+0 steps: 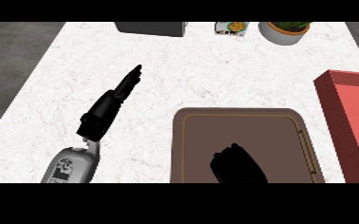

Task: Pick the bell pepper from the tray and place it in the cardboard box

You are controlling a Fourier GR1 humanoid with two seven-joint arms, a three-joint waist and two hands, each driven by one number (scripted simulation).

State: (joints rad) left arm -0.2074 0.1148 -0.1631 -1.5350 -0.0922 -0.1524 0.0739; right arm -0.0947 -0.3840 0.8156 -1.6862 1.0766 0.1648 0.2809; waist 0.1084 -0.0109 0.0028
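A brown tray [280, 123] lies on the white marble counter at the lower centre-right. My right hand [238, 165] hangs over the near part of the tray, seen from above as a compact black shape. No bell pepper shows anywhere; whatever lies under that hand is hidden. The box [340, 109] is a red open container at the right edge, just beyond the tray's right side. My left hand [112, 102] rests at the left of the tray with straight fingers pointing up and to the right, holding nothing.
Along the counter's far edge stand a dark grey appliance [151, 28], a small printed packet [231, 28] and a potted plant in a white pot [284, 32]. The counter's left edge drops to a dark floor [21, 52].
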